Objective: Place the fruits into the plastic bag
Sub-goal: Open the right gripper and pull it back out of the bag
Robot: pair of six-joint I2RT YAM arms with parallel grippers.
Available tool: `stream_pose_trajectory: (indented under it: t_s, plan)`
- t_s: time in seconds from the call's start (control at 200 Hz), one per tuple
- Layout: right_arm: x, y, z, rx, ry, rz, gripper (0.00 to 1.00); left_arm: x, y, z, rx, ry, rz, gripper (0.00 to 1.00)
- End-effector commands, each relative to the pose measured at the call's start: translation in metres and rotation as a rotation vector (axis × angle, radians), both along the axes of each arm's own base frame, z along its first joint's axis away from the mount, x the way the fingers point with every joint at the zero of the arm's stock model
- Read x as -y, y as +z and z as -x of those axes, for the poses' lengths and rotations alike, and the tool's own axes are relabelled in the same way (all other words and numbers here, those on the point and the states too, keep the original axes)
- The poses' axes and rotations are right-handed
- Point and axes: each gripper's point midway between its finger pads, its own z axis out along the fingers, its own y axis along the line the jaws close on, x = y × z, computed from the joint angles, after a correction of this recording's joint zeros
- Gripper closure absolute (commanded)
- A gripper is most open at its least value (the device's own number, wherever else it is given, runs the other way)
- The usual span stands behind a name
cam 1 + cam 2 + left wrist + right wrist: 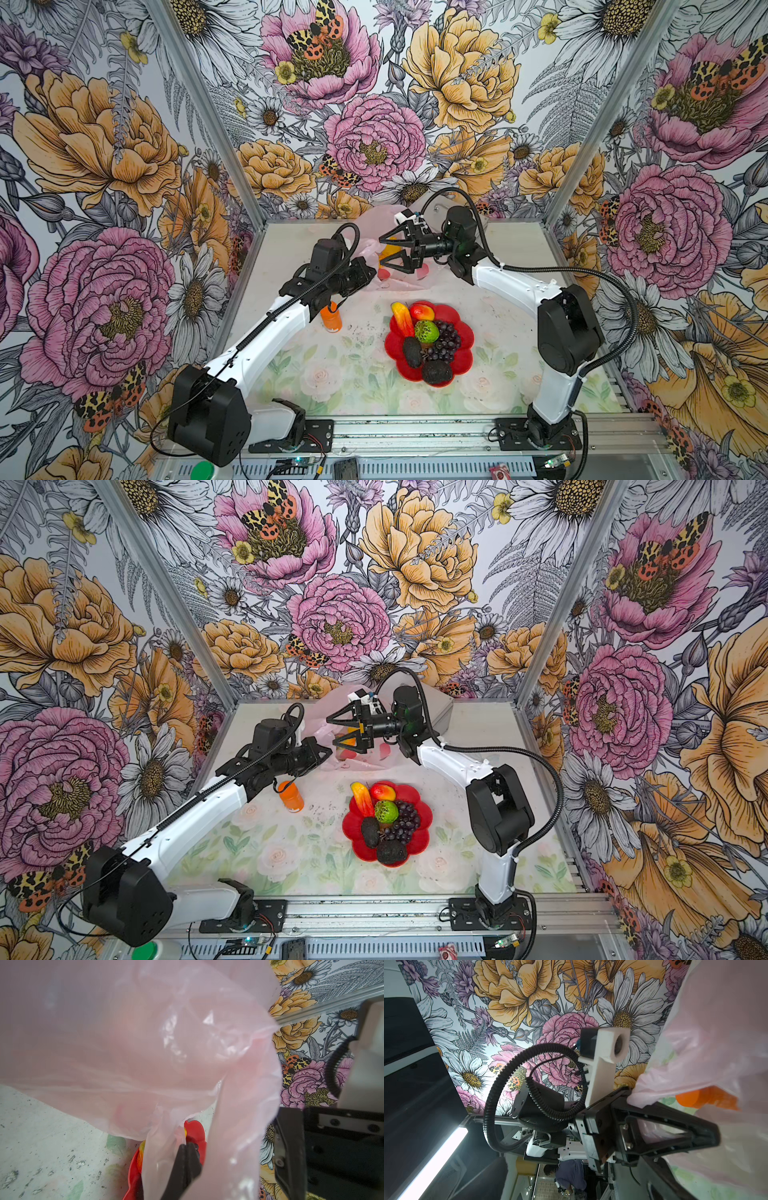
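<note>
The left gripper (185, 1148) is clamped on an edge of the plastic bag (145, 1043), holding its mouth up behind the red plate (467, 337). The right gripper (384, 252) stands wide open at that mouth. Six fruits (427, 331) lie on the plate. Step in hand: loading. Next, the right gripper must reach the plate and close on one fruit

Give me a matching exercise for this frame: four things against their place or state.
Things:
1. left tool
2. right tool
3. lime
4. bottle

Place or state:
A. on the plate
B. open
C. shut on the bag
D. standing on the table

Pairs: 1-C, 2-B, 3-A, 4-D
</note>
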Motion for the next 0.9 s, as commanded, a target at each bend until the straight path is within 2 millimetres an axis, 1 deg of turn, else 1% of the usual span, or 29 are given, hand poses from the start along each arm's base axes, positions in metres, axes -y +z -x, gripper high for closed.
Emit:
stream_pose_trajectory:
  t_s: [0.0,0.045,0.08,0.165,0.225,0.305,0.38,0.485,0.535,0.57,0.6,0.645,0.705,0.78,0.79,0.895]
  plan:
    - [0.019,0.025,0.022,0.143,0.027,0.024,0.01,0.004,0.022,-0.006,0.058,-0.013,0.021,1.00]
    - [0.027,0.029,0.017,0.165,-0.020,0.043,0.01,0.005,0.023,-0.004,0.056,-0.015,0.022,1.00]
    - [0.032,0.035,0.013,0.183,-0.055,0.042,0.01,0.004,0.022,-0.001,0.057,-0.013,0.021,1.00]
    - [0.045,0.056,0.006,0.259,-0.132,0.029,0.00,0.003,0.018,0.003,0.055,0.001,0.011,1.00]
    - [0.056,0.066,0.003,0.297,-0.169,0.032,0.00,0.002,0.015,0.004,0.048,0.009,0.008,1.00]
    - [0.072,0.075,0.003,0.336,-0.214,0.043,0.01,0.003,0.012,0.005,0.040,0.010,0.007,1.00]
    - [0.090,0.076,0.006,0.375,-0.274,0.077,0.01,0.003,0.011,0.004,0.039,0.007,0.004,1.00]
    - [0.113,0.059,0.019,0.409,-0.327,0.165,0.01,0.002,0.011,0.004,0.039,0.013,0.002,1.00]
    - [0.122,0.047,0.027,0.417,-0.343,0.219,0.00,0.002,0.009,0.006,0.034,0.016,0.002,1.00]
    - [0.128,0.037,0.033,0.427,-0.349,0.264,0.01,0.003,0.009,0.006,0.033,0.017,0.002,1.00]
    - [0.134,0.023,0.039,0.429,-0.356,0.327,0.01,0.003,0.008,0.008,0.032,0.017,0.002,1.00]
    - [0.141,0.008,0.045,0.434,-0.358,0.397,0.00,0.004,0.007,0.009,0.030,0.017,0.000,1.00]
    - [0.155,-0.019,0.052,0.441,-0.361,0.536,0.00,0.006,0.006,0.012,0.028,0.014,0.000,1.00]
    - [0.169,-0.044,0.059,0.449,-0.345,0.677,0.01,0.009,0.007,0.014,0.030,0.012,0.000,1.00]
    - [0.172,-0.049,0.062,0.452,-0.337,0.709,0.01,0.009,0.007,0.014,0.029,0.012,-0.001,1.00]
    - [0.182,-0.076,0.074,0.491,-0.277,0.881,0.01,0.012,0.006,0.016,0.031,0.011,-0.005,1.00]
